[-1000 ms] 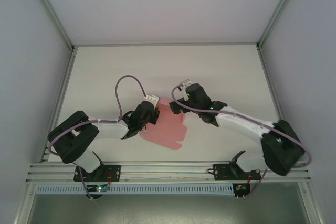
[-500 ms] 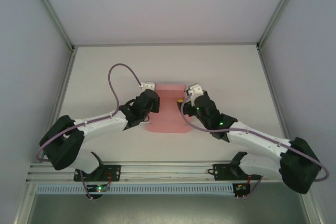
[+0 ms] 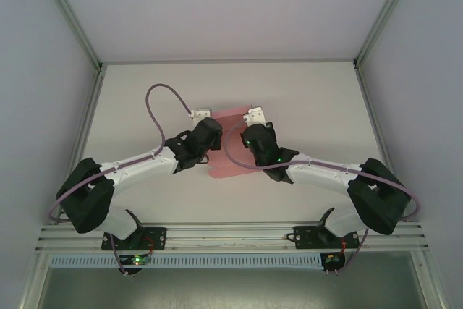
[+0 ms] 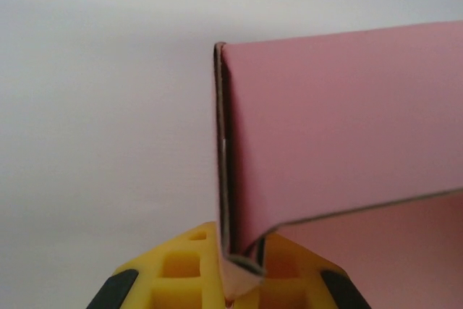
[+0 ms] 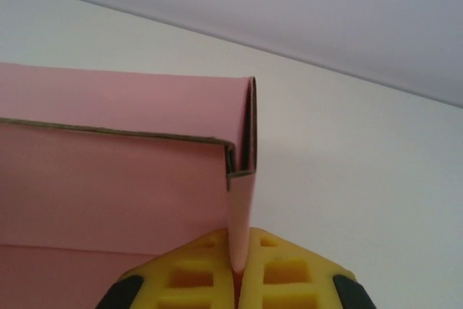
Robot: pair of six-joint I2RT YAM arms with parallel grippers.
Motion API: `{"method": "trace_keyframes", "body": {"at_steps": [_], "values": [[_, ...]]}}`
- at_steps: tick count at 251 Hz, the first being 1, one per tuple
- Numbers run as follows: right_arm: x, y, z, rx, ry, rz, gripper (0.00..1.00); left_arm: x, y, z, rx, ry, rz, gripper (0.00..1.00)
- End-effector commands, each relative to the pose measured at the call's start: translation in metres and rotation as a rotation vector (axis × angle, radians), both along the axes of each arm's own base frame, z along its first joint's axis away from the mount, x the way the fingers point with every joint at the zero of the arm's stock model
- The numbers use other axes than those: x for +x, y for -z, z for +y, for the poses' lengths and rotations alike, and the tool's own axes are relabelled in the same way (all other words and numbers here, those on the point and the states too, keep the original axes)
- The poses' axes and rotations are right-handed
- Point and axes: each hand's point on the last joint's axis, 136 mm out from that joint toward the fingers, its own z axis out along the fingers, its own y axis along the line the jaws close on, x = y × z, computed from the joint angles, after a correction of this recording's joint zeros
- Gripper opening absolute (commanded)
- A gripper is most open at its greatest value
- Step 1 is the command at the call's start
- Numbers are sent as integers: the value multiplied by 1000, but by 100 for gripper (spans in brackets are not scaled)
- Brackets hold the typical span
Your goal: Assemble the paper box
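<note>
Your left gripper [image 4: 242, 284] is clenched on the paper box [image 4: 340, 128]. Its yellow fingertips [image 4: 181, 265] pinch a folded corner of the pink card, which stands up straight ahead of the jaws and runs off to their right. Your right gripper [image 5: 237, 276] is likewise clamped shut on a thin flap at the opposite end, and the card spreads away to its left. Seen from above, the box lies directly between the two tools, touching both, over the white table [image 3: 311, 99].

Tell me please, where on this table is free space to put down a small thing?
Free: the table strip between paper box and back wall; the sides outside the left arm and the right arm. Crowded: the middle, where both arms meet at the box.
</note>
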Motion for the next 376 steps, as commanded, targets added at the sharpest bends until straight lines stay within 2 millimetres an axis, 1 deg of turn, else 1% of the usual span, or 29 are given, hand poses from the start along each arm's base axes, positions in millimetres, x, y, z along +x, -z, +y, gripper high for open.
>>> {"method": "trace_keyframes", "body": {"at_steps": [1, 27, 37, 50, 70, 97, 114, 121, 131, 153, 167, 186, 194, 202, 218, 242, 254, 282, 300, 314, 320, 349, 367, 376], "values": [[7, -33, -20, 7, 142, -111, 0, 1, 15, 46, 154, -214, 58, 0], [3, -45, -25, -4, 174, -147, 0, 0, 35, 73, 239, -338, 155, 0], [2, -49, -28, -8, 189, -159, 0, -1, 43, 80, 283, -358, 180, 0], [1, -53, -33, -10, 212, -172, 0, -5, 48, 96, 351, -432, 210, 0], [0, -58, -39, -4, 223, -185, 0, -9, 59, 114, 427, -490, 254, 0], [0, -58, -43, 11, 222, -185, 0, -12, 73, 121, 452, -508, 296, 0], [1, -57, -42, 4, 214, -177, 0, -13, 72, 124, 478, -519, 316, 0], [2, -56, -42, 2, 212, -174, 0, -11, 71, 122, 475, -506, 314, 0], [2, -54, -40, 6, 204, -166, 0, -6, 71, 112, 439, -463, 305, 0], [4, -46, -33, 52, 155, -137, 0, 8, 72, 68, 253, -253, 263, 0], [7, -39, -30, 71, 134, -115, 0, 12, 64, 39, 129, -118, 225, 7], [9, -31, -30, 55, 137, -95, 0, 11, 46, 20, 23, -29, 179, 15], [10, -28, -31, 49, 140, -89, 0, 8, 39, 15, -9, -6, 169, 19], [11, -24, -31, 45, 138, -76, 0, 7, 33, 13, -32, 7, 157, 24], [14, -18, -31, 57, 130, -48, 0, 2, 22, 8, -63, 43, 140, 38], [16, -11, -30, 70, 127, -18, 0, -4, 14, 5, -94, 76, 128, 47], [17, -6, -30, 64, 125, 8, 0, -7, 10, 2, -110, 96, 120, 53], [19, 7, -29, 68, 113, 78, 0, -15, -2, -11, -173, 187, 91, 75], [19, 13, -30, 57, 113, 100, 0, -21, -14, -21, -220, 259, 58, 97], [18, 14, -29, 56, 109, 111, 0, -24, -21, -21, -242, 272, 34, 100], [17, 15, -28, 59, 102, 116, 0, -24, -23, -20, -240, 269, 25, 100], [15, 14, -22, 80, 71, 128, 0, -18, -25, 0, -180, 183, -10, 100], [12, 13, -18, 96, 40, 139, 0, -13, -24, 10, -143, 125, -17, 94], [11, 13, -16, 101, 31, 146, 0, -10, -23, 12, -136, 114, -19, 91]]}}
